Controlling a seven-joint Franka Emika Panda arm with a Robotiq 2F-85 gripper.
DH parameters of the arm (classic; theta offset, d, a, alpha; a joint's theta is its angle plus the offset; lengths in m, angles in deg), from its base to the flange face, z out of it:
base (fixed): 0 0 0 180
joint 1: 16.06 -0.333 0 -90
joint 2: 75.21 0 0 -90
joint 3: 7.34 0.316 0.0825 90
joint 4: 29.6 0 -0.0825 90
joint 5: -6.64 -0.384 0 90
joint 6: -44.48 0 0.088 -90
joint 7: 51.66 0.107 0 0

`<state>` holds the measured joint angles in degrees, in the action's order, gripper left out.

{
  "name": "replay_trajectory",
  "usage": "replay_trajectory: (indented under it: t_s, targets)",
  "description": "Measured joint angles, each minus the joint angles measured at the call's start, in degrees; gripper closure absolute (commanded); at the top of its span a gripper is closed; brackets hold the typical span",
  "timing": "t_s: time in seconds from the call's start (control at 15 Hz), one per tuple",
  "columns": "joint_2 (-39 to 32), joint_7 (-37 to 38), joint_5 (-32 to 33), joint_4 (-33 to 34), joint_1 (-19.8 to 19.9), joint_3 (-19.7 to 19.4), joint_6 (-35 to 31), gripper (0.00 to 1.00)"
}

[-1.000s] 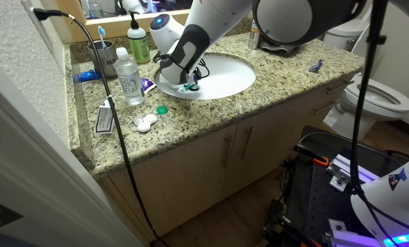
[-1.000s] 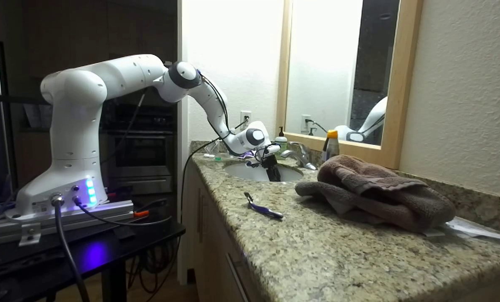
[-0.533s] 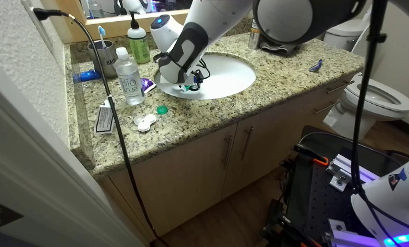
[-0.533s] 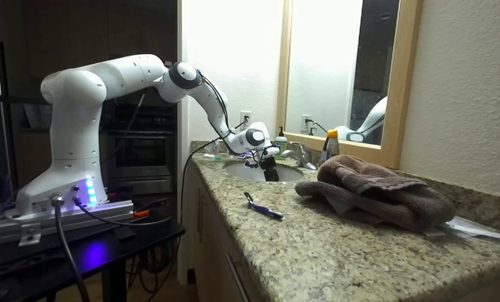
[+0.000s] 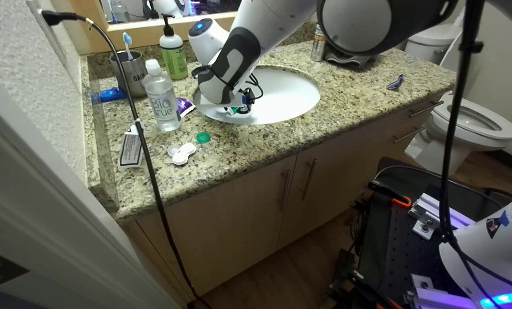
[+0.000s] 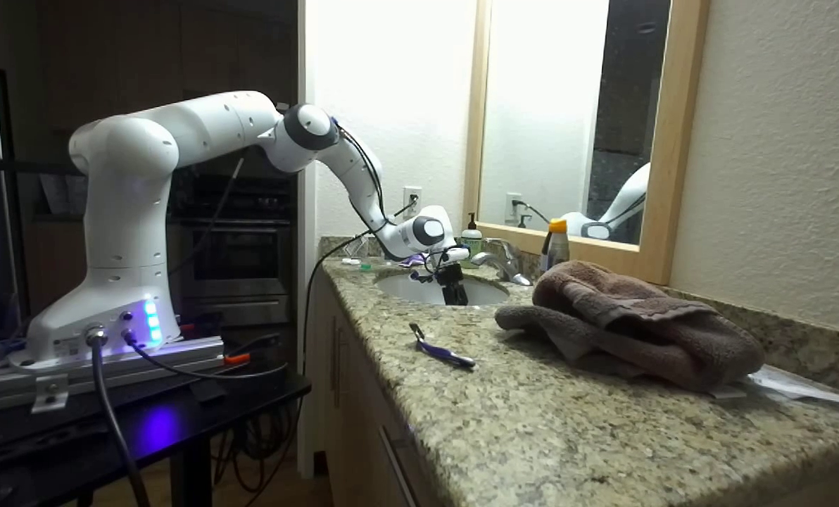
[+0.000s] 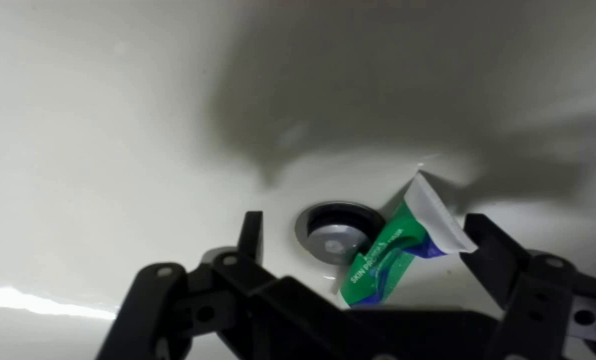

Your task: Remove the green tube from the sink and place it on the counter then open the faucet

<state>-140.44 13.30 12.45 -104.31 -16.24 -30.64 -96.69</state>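
Observation:
The green tube (image 7: 383,255) is crumpled, with a white flat end and blue patches. It lies in the white sink (image 5: 290,92), beside the drain (image 7: 338,235). A bit of the tube (image 5: 234,110) shows in an exterior view below the arm. My gripper (image 7: 365,222) is open over the tube, fingers wide apart. The tube's white end is close to the right finger in the wrist view; I cannot tell whether they touch. The tube's lower end is hidden behind the gripper. The gripper (image 6: 453,290) reaches down into the sink. The chrome faucet (image 6: 504,262) stands at the sink's back.
A clear bottle (image 5: 163,98), soap pump (image 5: 174,56), metal cup (image 5: 132,73), green cap (image 5: 203,137) and white lens case (image 5: 183,153) stand or lie on the counter beside the sink. A towel (image 6: 631,324) and razor (image 6: 442,351) lie on the other side. A mirror frame (image 6: 673,141) rises behind.
Over the last second my wrist and gripper have tilted slightly, and the gripper stands more upright in the sink. Since half a second ago almost nothing has moved. The tube lies in the sink throughout.

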Motion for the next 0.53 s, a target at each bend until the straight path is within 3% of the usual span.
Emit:
replay_trajectory:
  t_s: [0.53]
  targets:
    - [0.0, 0.0, 0.0, 0.0, 1.4, -0.1, 0.0, 0.83]
